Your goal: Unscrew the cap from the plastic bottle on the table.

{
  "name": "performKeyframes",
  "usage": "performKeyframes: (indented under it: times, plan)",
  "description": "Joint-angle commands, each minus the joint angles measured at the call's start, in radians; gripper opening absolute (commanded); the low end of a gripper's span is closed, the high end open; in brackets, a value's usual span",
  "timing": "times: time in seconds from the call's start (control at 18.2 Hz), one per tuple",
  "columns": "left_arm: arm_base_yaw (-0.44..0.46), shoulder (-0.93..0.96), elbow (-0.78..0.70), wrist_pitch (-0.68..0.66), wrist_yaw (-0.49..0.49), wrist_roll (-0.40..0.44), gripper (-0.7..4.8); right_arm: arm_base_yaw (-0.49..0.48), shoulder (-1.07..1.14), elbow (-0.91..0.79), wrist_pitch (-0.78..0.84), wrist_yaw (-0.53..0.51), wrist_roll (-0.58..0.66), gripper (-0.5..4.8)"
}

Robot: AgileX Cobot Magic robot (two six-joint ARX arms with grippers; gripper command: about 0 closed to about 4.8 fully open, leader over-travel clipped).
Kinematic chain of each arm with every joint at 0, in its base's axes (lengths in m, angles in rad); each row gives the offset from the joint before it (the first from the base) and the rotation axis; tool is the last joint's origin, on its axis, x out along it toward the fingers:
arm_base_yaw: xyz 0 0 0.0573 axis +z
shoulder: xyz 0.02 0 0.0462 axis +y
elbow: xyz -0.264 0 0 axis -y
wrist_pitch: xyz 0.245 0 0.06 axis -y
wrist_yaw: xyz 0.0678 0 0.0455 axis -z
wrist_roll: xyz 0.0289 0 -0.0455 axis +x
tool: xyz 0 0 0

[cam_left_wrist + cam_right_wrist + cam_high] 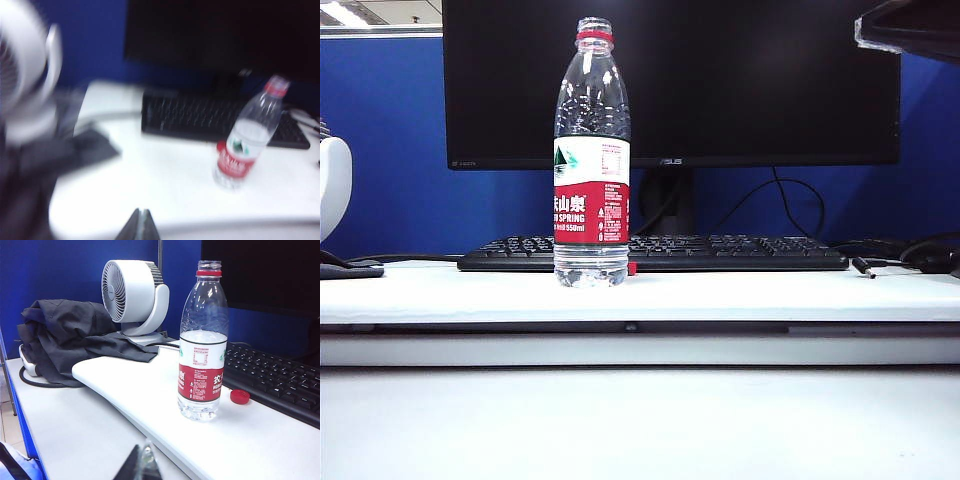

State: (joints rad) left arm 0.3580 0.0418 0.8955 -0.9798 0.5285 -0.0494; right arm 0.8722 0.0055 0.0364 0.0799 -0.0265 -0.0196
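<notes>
Setting: blue partition, dark monitor (pixel 670 80) and black keyboard (pixel 720 252) at the back; white table (pixel 720 295) in front.
Bottle: stands upright on the table (pixel 280 440), just in front of the keyboard (pixel 280 380); bottle (pixel 592 150) (pixel 201 345) (pixel 247 135) looks filled to about the top of the label, empty above.
Cap: already off; neck is open with only the thin red ring on it. Cap (pixel 240 397) (pixel 221 146) lies on the table just beside the bottle base, between bottle and keyboard; a red sliver of it shows at the base in the exterior view (pixel 632 268).
Task state: judged done, or all but done.
Handling, bottle: light, thin-walled, dents under squeeze, tips easily. Best held at the label band, where the wall is straight; avoid the tapered shoulder.
Handling, cap: tiny, stiff, ribbed sides give grip; low profile, so pinch across the ribs from above.
Left end effector: (pixel 141 225) fingers pressed together, nothing held; bottle sits well apart from it, off to one side. Picture is blurred.
Right end effector: (pixel 141 460) fingers together, empty; bottle stands ahead of it, apart, cap further behind.
Clutter: fan (pixel 135 297) and dark cloth (pixel 70 340) at the far side, well apart from the bottle.
</notes>
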Motion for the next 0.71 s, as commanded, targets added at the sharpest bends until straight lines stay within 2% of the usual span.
performKeyframes:
  times: [0.05, 0.16, 0.27, 0.49, 0.71]
  plan:
    - [-0.088, -0.025, -0.14, 0.318, -0.071, 0.016, -0.04, 0.0, 0.0, 0.003, 0.013, -0.002, 0.001, -0.04]
    - [-0.156, -0.038, -0.263, 0.477, -0.198, 0.015, -0.04, 0.0, 0.001, 0.003, 0.013, -0.001, 0.001, -0.04]
    - [-0.198, -0.038, -0.382, 0.599, -0.275, 0.016, -0.04, 0.0, -0.004, 0.003, 0.002, 0.001, 0.001, -0.04]
    - [-0.23, -0.038, -0.622, 0.811, -0.303, -0.008, -0.04, 0.0, -0.004, 0.003, -0.002, 0.002, 0.001, -0.04]
    - [-0.316, -0.038, -0.763, 0.903, -0.407, -0.014, -0.04, 0.0, -0.004, 0.003, -0.002, 0.002, 0.001, -0.04]
